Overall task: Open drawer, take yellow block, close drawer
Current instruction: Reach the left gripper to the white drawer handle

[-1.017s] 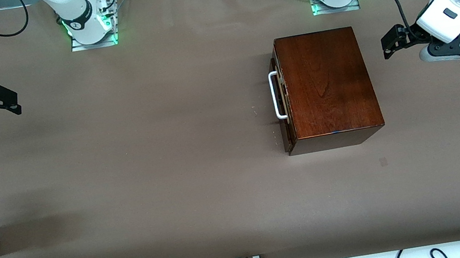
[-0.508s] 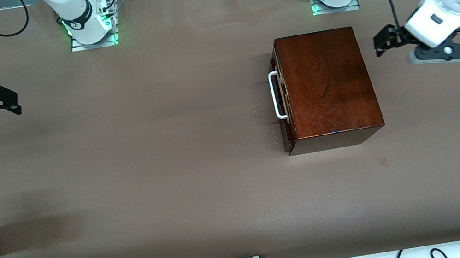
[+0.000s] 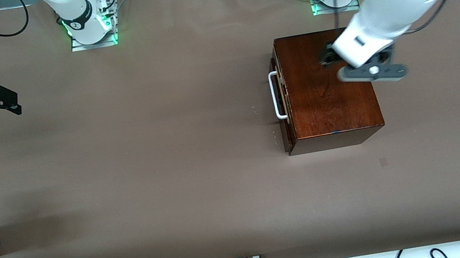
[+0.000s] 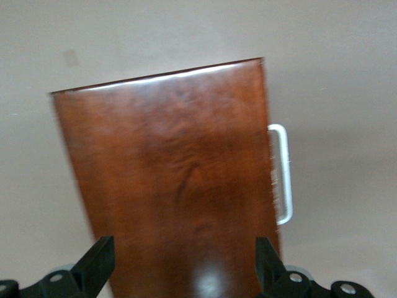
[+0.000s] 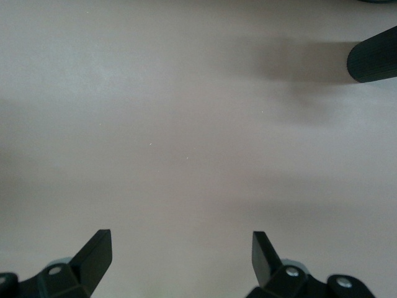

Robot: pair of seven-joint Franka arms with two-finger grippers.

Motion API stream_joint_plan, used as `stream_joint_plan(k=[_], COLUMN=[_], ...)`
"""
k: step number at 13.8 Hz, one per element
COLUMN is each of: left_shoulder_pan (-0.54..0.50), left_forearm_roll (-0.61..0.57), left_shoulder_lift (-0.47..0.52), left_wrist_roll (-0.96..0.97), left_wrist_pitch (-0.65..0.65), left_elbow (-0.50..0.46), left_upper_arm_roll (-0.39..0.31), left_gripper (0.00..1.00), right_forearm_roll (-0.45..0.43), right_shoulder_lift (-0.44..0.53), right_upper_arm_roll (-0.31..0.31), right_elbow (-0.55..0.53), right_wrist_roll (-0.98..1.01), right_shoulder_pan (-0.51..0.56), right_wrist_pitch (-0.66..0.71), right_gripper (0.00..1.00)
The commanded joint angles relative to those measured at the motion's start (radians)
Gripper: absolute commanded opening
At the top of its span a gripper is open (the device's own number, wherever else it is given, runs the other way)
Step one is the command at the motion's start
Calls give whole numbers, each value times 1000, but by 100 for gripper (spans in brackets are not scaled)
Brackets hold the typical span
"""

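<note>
You had the drawer (image 3: 279,97) shut, nothing yet done. Left gripper (image 4: 183,264) hung spread over the box (image 3: 325,85); right gripper (image 5: 182,257), spread and empty, waited.

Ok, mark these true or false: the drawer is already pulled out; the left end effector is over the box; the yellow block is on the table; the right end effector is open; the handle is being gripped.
1. The drawer is pulled out: false, it sits shut in the box.
2. The left end effector is over the box: true.
3. The yellow block is on the table: false, no block is in view.
4. The right end effector is open: true, it waits at its end of the table.
5. The handle is gripped: false, nothing touches it.
</note>
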State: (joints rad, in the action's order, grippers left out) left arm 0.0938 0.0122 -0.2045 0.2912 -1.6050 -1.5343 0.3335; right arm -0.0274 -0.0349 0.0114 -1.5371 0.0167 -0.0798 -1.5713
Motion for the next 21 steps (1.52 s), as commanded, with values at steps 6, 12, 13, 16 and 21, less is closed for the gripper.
stream_joint_plan(k=[6,12,13,16,21], left_shoulder_pan=[203,302,308,326,351], left_forearm_roll=[-43,-164,-164,-164,-167], left_shoulder_lift=[-220,-256,-248,-228,-208], left_wrist_roll=[216,295,296,313,390], left_wrist_pitch=[-142,-162,-186,-213,-340], left_elbow=[86,-24,-55,-112,-219], left_upper_arm_roll=[-1,2,4,4,6], left_gripper=[100,100,100,100,100], right_forearm_roll=[12,12,12,11,11], right_shoulder_lift=[-5,-5,-5,-5,-5], right_upper_arm_roll=[-5,-4,-4,-5,-4], right_elbow=[12,12,12,12,12], right_wrist_roll=[0,0,0,0,0], right_shoulder_pan=[6,6,6,6,6], right_wrist_pitch=[2,2,2,2,2], right_gripper=[100,100,100,100,100])
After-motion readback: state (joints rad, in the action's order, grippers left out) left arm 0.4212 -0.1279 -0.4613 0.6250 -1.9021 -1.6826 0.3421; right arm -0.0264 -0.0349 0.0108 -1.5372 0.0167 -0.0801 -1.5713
